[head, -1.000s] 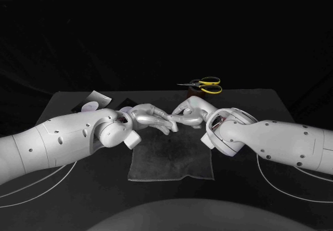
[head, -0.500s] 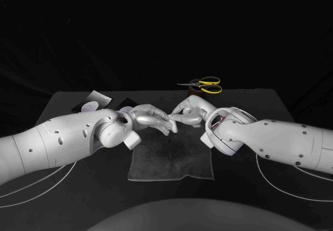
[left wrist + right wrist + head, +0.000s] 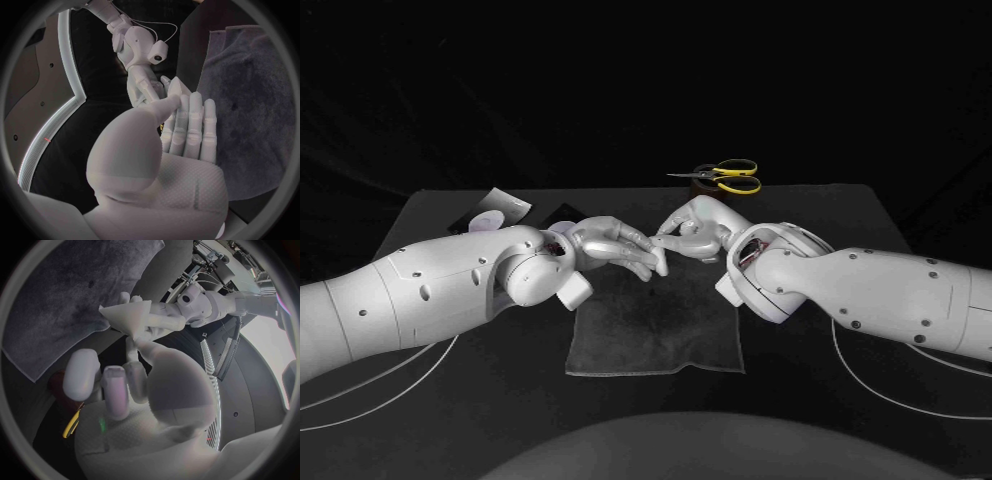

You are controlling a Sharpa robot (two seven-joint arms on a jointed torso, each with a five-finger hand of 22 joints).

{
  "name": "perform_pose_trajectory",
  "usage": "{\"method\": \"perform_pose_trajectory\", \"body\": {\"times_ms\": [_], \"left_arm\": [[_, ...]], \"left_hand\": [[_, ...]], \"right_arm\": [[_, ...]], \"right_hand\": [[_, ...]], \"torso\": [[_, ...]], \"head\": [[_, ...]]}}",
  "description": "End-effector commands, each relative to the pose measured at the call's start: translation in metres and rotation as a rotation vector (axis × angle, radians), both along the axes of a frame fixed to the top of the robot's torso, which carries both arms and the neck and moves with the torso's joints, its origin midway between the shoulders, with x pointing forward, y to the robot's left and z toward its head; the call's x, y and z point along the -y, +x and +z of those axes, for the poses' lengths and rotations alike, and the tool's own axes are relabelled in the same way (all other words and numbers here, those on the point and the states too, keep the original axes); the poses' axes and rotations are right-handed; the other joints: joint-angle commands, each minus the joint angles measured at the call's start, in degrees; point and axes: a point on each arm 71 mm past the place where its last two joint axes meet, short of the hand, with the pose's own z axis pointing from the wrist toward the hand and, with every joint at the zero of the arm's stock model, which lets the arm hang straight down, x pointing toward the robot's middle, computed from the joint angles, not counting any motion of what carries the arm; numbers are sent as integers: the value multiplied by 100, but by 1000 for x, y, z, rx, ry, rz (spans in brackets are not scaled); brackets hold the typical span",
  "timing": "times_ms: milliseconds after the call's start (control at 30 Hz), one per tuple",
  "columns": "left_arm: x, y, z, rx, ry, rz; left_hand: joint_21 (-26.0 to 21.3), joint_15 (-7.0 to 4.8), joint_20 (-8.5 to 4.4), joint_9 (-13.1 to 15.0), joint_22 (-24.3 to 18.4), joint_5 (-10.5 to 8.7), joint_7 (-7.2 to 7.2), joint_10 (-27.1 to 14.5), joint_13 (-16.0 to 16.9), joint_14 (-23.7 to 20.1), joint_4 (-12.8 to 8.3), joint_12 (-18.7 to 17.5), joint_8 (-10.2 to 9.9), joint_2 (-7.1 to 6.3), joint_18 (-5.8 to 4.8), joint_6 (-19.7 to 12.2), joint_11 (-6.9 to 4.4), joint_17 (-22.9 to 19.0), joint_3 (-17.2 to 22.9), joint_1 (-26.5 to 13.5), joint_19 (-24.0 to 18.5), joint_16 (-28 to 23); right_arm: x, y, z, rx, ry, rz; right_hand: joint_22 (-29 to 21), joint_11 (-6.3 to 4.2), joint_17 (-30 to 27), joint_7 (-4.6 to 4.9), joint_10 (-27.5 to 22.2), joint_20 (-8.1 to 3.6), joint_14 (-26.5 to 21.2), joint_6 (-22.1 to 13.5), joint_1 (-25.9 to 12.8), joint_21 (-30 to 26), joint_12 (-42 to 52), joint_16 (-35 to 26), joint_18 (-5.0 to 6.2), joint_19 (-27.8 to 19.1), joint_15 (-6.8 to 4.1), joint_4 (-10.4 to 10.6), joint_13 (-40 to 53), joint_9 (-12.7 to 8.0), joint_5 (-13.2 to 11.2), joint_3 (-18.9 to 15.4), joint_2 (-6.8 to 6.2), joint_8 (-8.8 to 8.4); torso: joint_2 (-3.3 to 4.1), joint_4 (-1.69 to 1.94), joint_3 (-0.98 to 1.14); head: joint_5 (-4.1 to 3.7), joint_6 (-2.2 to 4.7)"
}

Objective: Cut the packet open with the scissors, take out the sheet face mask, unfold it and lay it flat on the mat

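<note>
Right hand (image 3: pixel 692 228) has stayed well above the mat (image 3: pixel 653 340).
Left hand (image 3: pixel 615 243) pinches the folded mask (image 3: pixel 125 315); I can't tell the right's grip. Unfolding seems barely begun.

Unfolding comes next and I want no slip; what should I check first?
1. Is the sheet mask out of the packet: ok, pinched by the left hand.
2. Does the right hand grip it: cannot tell.
3. Is it unfolded: not ok, a folded wedge.
4. Is the mat flat beneath the hands: ok.
5. Are the scissors out of the way: ok, beyond the mat.
</note>
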Motion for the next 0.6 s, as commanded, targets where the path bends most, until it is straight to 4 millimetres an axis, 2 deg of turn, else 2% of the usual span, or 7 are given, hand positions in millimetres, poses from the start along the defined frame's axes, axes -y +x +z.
{"method": "perform_pose_trajectory", "body": {"times_ms": [33,300,600], "left_arm": [[1,0,2,8,-8,-4],[0,1,1,8,-4,3],[-3,1,1,7,0,8]], "left_hand": [[62,-37,7,12,48,18,8,-43,14,-12,-10,52,35,27,-6,51,-19,17,76,-32,-48,36],[62,-37,7,12,48,18,8,-43,14,-12,-10,52,35,27,-6,51,-19,17,76,-32,-48,36],[62,-37,7,12,48,18,8,-43,14,-12,-10,52,35,27,-6,51,-19,17,76,-32,-48,36]], "right_arm": [[0,0,1,9,22,-3],[10,3,2,25,28,-53],[22,3,2,14,50,-100]], "right_hand": [[875,-46,1140,-19,402,-47,510,79,-5,51,58,24,-21,19,-45,-379,929,112,38,421,26,74],[904,-62,1174,-36,437,-59,520,97,-81,159,198,52,-40,59,-59,-503,1006,208,37,585,3,191],[907,-65,1179,-38,441,-62,521,89,-110,172,214,56,-42,65,-62,-522,1015,229,38,624,4,212]], "torso": [[-1,-2,0],[-2,0,-1],[0,-3,4]], "head": [[-1,0],[-3,0],[-3,3]]}}
